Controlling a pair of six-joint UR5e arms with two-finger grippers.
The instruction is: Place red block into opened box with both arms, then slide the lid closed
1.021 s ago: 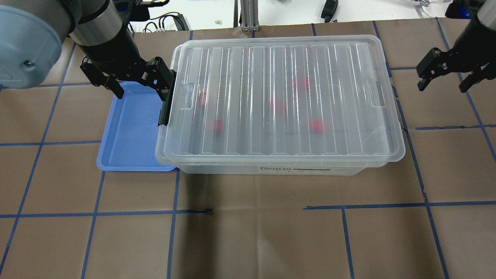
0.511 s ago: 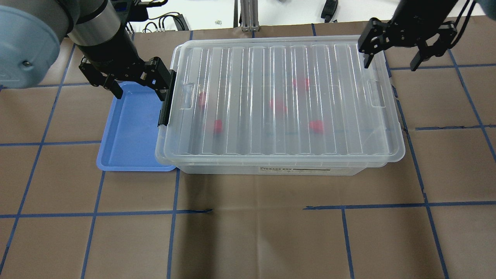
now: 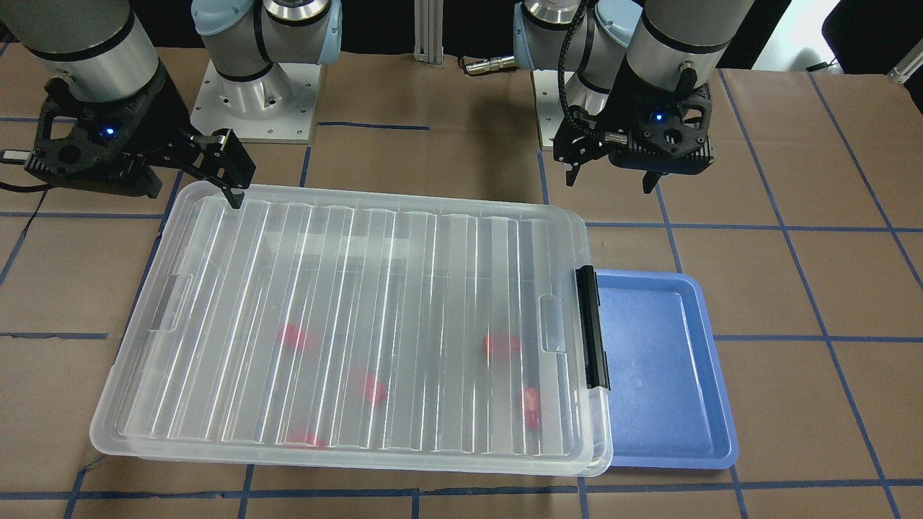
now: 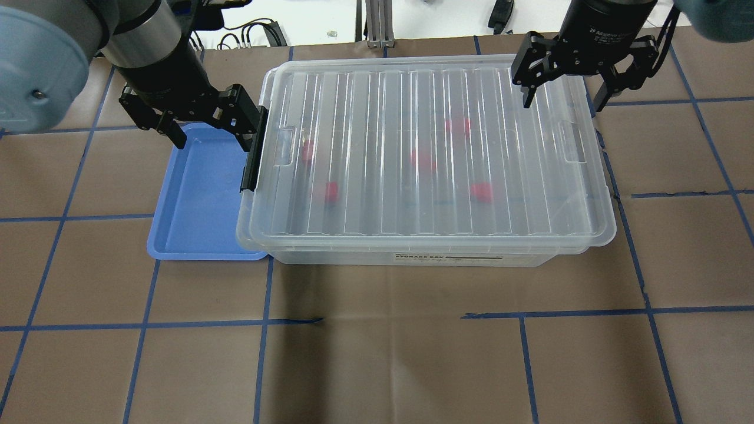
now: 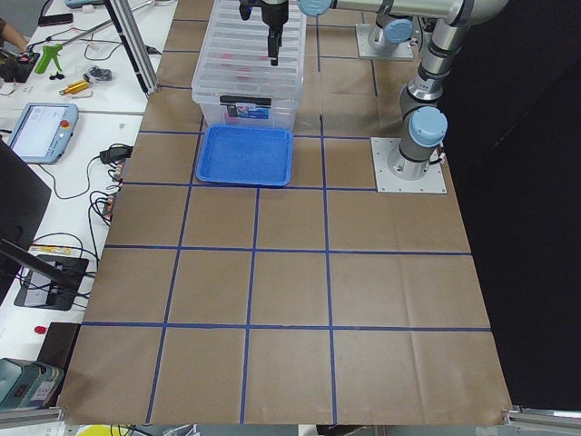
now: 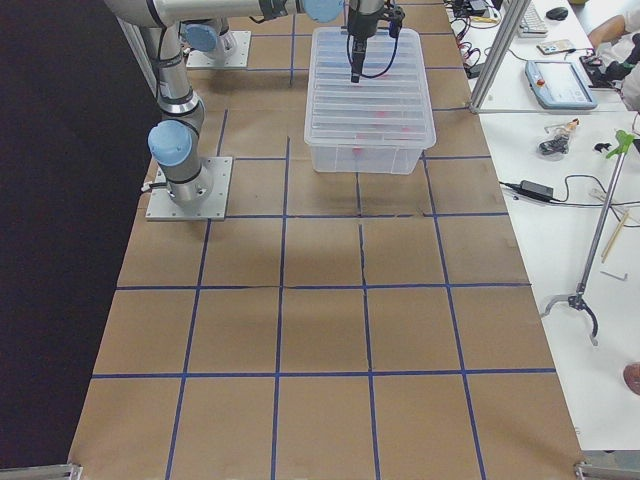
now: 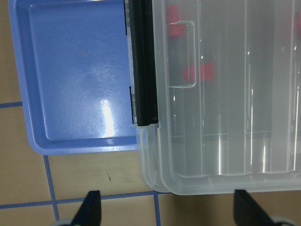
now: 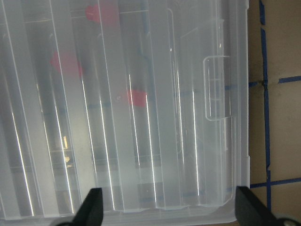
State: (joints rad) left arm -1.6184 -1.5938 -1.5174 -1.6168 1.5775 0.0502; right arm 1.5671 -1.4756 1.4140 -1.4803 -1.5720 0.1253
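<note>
The left hand (image 4: pixel 213 132) is hovering released over a glossy blue tray (image 4: pixel 200 200), beside the black latch bar (image 4: pixel 252 159). Five red blocks (image 4: pixel 482 191) are lying inside the clear box (image 4: pixel 412 258), under its ridged lid (image 4: pixel 383 176), which is sitting slightly rightward. The right hand (image 4: pixel 562 100), fingers spread, is hanging above the lid's far corner. Seating the lid probably needs a leftward nudge.

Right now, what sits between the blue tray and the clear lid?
The black latch bar on the short end of the box stands between the blue tray and the lid. The left wrist view shows it most clearly.
</note>
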